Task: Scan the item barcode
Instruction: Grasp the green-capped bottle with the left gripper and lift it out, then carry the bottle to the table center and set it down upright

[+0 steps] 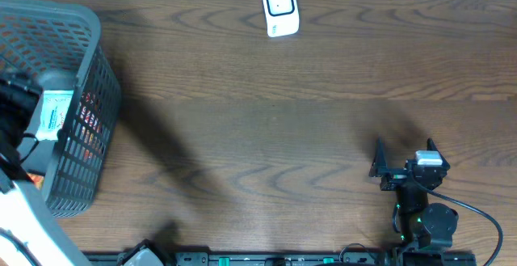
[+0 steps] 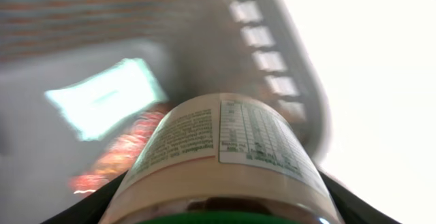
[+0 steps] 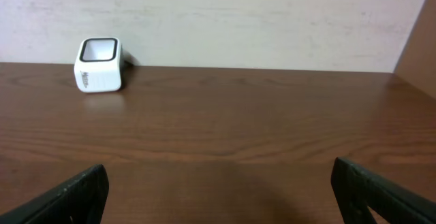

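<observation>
Left gripper (image 2: 218, 212), in the left wrist view: dark fingers (image 2: 71, 214) show at both lower corners, against the flanks of the bottle (image 2: 225, 149). The bottle reads sharp while everything behind it smears, so I judge the jaws clamped on it.

Bottle's long axis runs straight out from the wrist, up the middle of the frame, with a green band at the lower edge. The label faces the camera: small print and a ruled table. No barcode shows on this face.

Place: above the basket (image 1: 90, 72), at the far left of the overhead view. Its mesh wall and rim cross the upper right of the wrist frame. A teal-and-white packet (image 2: 102, 98) lies below, at left.

Scanner (image 1: 280, 9): top centre of the overhead view, upright on the table (image 1: 283, 137), well apart from the basket, up and to the right of it. That bearing is what the carry turns on.

Right gripper (image 1: 401, 162): lower right, jaws wide, nothing between them. It is nearer the scanner, which sits upper left in its own view, but the left arm has the item.

Judgement: stay clear of the rim and travel right and up-frame. The bottle likely needs rolling about its long axis to bring the code round.
</observation>
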You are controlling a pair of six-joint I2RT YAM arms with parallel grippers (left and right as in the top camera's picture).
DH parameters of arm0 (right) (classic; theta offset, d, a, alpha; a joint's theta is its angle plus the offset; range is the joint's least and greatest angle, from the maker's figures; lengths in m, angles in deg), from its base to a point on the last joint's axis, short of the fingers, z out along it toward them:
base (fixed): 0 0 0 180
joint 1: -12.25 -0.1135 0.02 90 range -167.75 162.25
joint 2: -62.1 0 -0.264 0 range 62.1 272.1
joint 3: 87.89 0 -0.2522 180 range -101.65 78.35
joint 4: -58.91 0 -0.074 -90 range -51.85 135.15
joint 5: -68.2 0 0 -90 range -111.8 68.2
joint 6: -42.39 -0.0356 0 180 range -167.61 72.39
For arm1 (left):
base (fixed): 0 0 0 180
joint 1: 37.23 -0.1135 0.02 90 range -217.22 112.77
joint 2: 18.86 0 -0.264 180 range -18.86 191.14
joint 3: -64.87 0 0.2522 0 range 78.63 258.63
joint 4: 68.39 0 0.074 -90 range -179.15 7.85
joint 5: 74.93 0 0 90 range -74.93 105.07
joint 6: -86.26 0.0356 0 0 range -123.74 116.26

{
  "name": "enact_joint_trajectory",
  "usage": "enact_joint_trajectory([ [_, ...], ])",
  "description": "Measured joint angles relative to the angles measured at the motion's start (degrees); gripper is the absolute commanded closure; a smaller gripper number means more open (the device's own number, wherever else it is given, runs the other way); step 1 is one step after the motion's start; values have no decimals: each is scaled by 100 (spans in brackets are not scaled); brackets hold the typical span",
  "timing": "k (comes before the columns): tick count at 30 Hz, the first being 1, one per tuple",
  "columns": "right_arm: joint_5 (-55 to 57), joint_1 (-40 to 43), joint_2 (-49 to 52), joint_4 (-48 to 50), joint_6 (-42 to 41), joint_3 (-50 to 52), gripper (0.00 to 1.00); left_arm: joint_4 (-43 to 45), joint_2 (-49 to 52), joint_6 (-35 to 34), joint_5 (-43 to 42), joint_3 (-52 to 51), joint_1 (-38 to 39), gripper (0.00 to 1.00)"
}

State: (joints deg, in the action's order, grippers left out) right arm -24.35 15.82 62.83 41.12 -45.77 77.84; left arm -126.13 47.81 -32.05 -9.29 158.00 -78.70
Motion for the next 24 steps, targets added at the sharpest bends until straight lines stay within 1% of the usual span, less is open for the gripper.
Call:
enact_joint_trajectory([
  [4,0,0,0,0,0,0,1,120,-494,-732,-667,11,621,28],
  [6,0,0,0,-2,0,0,1,118,-603,-1080,-866,11,1198,28],
  [10,0,0,0,0,0,0,1,101,-487,-1497,-894,11,2555,28],
  [12,0,0,0,-2,0,0,1,44,-313,-1596,-695,11,3287,28],
  [16,0,2,0,0,0,0,1,-181,240,-1788,-35,-4,4739,28],
  [20,0,2,0,0,0,0,1,-426,990,-2135,859,-31,5845,28],
  [24,0,2,0,0,0,0,1,-494,1952,-2588,1641,-35,6623,28],
])
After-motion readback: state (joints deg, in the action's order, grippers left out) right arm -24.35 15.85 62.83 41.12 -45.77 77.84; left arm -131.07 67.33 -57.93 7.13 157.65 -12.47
